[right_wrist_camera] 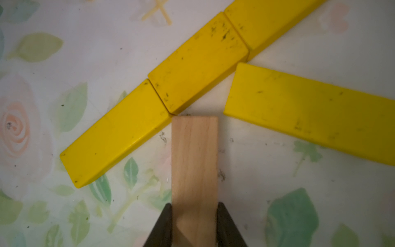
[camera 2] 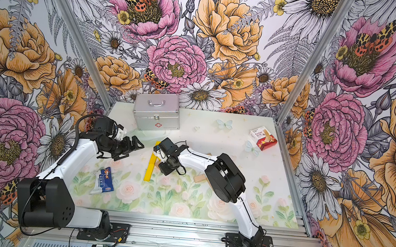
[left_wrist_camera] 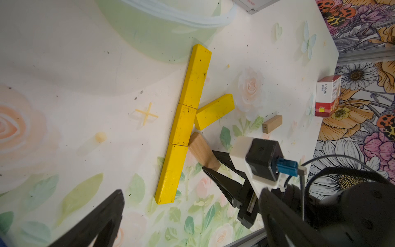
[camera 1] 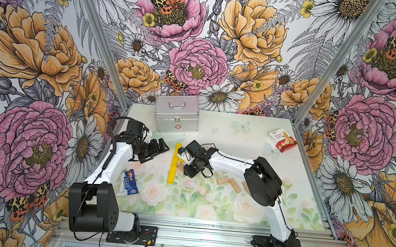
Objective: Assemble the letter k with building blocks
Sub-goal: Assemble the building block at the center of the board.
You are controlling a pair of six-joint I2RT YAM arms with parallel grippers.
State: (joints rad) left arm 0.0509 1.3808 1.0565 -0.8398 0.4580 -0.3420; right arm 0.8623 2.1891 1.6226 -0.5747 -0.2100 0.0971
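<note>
The letter k is close to finished on the table. Its yellow stem, three yellow blocks laid end to end, lies flat. A slanted yellow block meets the stem's side near the joint between the middle block and one end block, making the first arm.

The step in hand looks like placing the second arm. The right end effector pinches a pale wood block by its outer end. The block's free end sits against the stem at the other joint, on the same side as the yellow arm. I cannot tell whether it lies fully flat.

The left end effector hangs on the opposite side of the stem, fingers spread wide and holding nothing. Spare pale blocks lie well apart from the stem, out past its arm side.

As I judge it, the next move calls for a gentle release. The fingers should part without dragging the wood block, then draw back along its length so the stem's joints are not nudged. A slight turn beforehand may help it mirror the yellow arm.
</note>
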